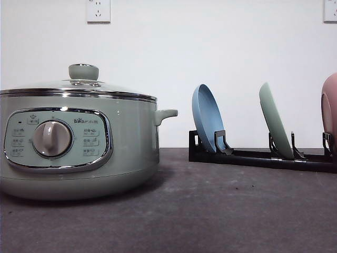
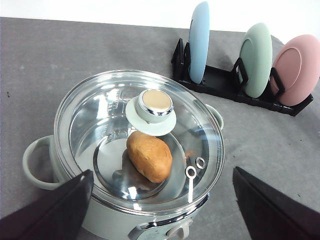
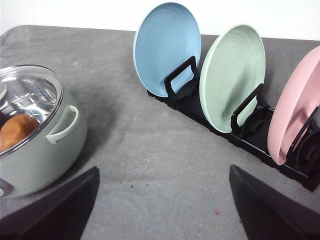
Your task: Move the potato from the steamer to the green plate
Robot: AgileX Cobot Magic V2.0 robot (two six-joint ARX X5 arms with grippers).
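The sage-green steamer point(image 1: 79, 142) stands at the table's left, its glass lid point(image 2: 135, 135) with a green knob point(image 2: 155, 106) closed on it. Through the lid the orange-brown potato point(image 2: 149, 155) lies inside; the right wrist view catches it as the potato point(image 3: 17, 130) within the steamer point(image 3: 35, 150). The green plate point(image 1: 275, 121) stands upright in the middle slot of a black rack, also seen as the green plate point(image 2: 256, 59) and green plate point(image 3: 231, 77). My left gripper point(image 2: 162, 210) hangs open above the steamer's front. My right gripper point(image 3: 162, 210) hangs open over bare table in front of the rack.
The black rack point(image 1: 258, 157) at the right holds a blue plate point(image 1: 206, 118) on its left and a pink plate point(image 1: 330, 108) on its right. Grey table point(image 1: 210, 211) stretches between steamer and rack. A white wall stands behind.
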